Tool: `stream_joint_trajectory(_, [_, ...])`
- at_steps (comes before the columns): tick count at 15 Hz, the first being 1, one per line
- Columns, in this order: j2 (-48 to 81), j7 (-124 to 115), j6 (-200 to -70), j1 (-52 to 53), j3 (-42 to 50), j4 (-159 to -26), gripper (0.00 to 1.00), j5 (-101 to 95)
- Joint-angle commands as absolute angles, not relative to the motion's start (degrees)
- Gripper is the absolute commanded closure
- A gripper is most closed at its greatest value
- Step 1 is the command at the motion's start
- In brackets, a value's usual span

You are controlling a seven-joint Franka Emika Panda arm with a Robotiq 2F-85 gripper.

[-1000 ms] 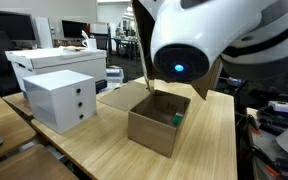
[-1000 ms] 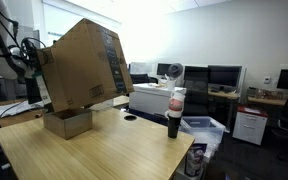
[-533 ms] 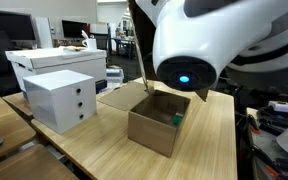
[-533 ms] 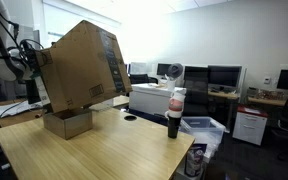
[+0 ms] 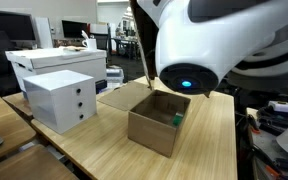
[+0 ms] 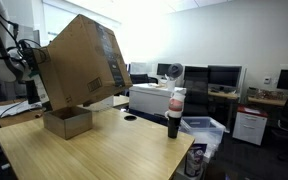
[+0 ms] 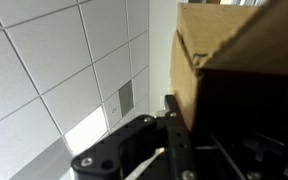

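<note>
1. The jaws are closed, apparently pinching the big box (image 6: 82, 62) by an edge (the grip itself is hidden).
2. The big box hangs tilted in the air above the small box (image 6: 67, 122), which sits open on the surface (image 6: 114, 150).
3. Step in hand, I judge: holding it aloft.
4. The next move calls for a firm grip and slow motion.

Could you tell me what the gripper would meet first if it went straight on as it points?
Probably the cardboard box, directly against the gripper; past that only ceiling tiles show, depth unclear.
</note>
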State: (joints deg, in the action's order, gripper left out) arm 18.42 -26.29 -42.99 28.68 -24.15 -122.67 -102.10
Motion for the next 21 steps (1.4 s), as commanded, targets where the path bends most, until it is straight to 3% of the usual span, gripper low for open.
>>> stream_joint_trajectory(1, [17.0,-21.2,-39.4,29.5,-23.6,-125.0,0.94,-106.0])
stream_joint_trajectory(21, [16.5,-18.1,-41.2,29.6,-25.3,-125.3,0.94,-105.6])
